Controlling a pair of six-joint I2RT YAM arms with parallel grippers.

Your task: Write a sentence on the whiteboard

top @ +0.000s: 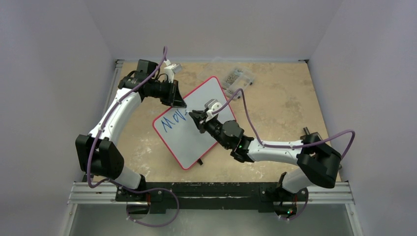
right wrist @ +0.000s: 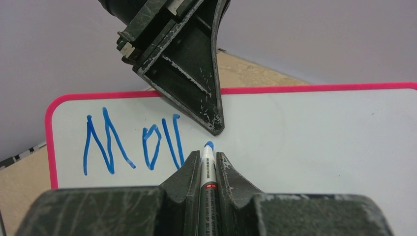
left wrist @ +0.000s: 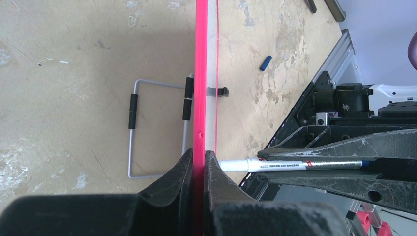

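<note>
The whiteboard [top: 196,130], white with a red rim, stands tilted in the middle of the table. My left gripper [top: 178,101] is shut on its far rim [left wrist: 200,98], seen edge-on in the left wrist view, where the gripper [left wrist: 198,156] clamps it. My right gripper [top: 196,118] is shut on a marker [right wrist: 207,172] with a blue tip at the board face [right wrist: 319,132]; the gripper [right wrist: 207,156] sits just right of the blue letters "Mov" [right wrist: 133,142]. The letters also show in the top view [top: 173,120].
A small clear plastic box of screws [top: 237,77] lies at the back of the table. A blue marker cap [left wrist: 265,62] lies on the table. The board's wire stand [left wrist: 157,128] shows behind it. Grey walls enclose the table.
</note>
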